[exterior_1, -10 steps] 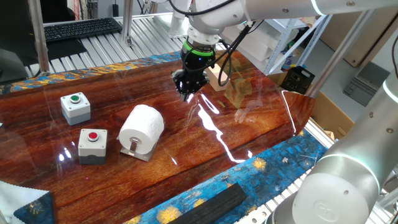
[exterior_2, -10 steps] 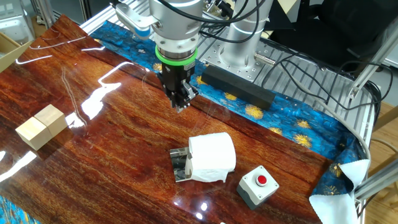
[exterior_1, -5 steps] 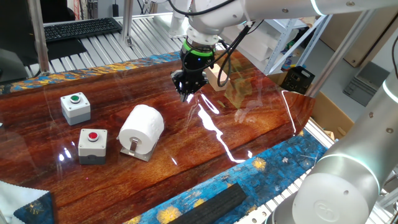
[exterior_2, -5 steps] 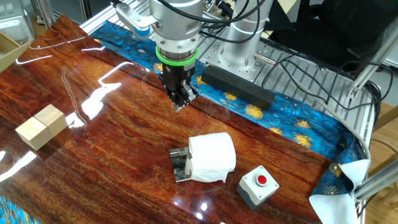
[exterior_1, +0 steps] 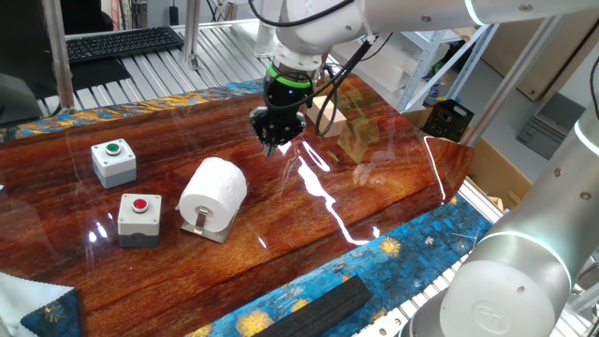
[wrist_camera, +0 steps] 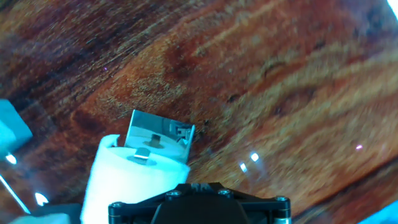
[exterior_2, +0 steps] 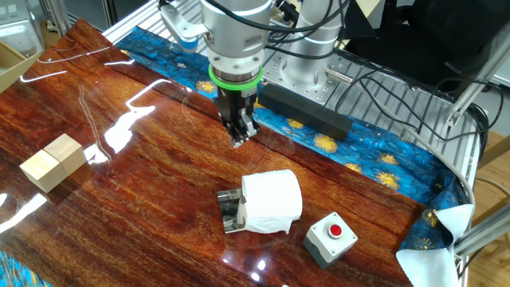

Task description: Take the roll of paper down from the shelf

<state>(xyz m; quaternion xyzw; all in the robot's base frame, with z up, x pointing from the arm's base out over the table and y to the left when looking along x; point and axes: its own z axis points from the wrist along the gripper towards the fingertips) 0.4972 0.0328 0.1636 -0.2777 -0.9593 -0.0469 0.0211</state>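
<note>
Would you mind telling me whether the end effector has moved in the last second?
Yes. The end effector has shifted slightly left, away from the wooden blocks.

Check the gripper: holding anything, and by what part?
Nothing is held. The gripper hangs above bare table, apart from the roll, which sits on its shelf. Whether the jaws are open cannot be told.

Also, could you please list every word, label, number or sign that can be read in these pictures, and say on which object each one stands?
None: no text can be read in any view.
The keyboard: its key legends are too small to read.
The green button box and the red button box: no lettering is visible.
The roll of paper and the shelf: plain, with no print.
</note>
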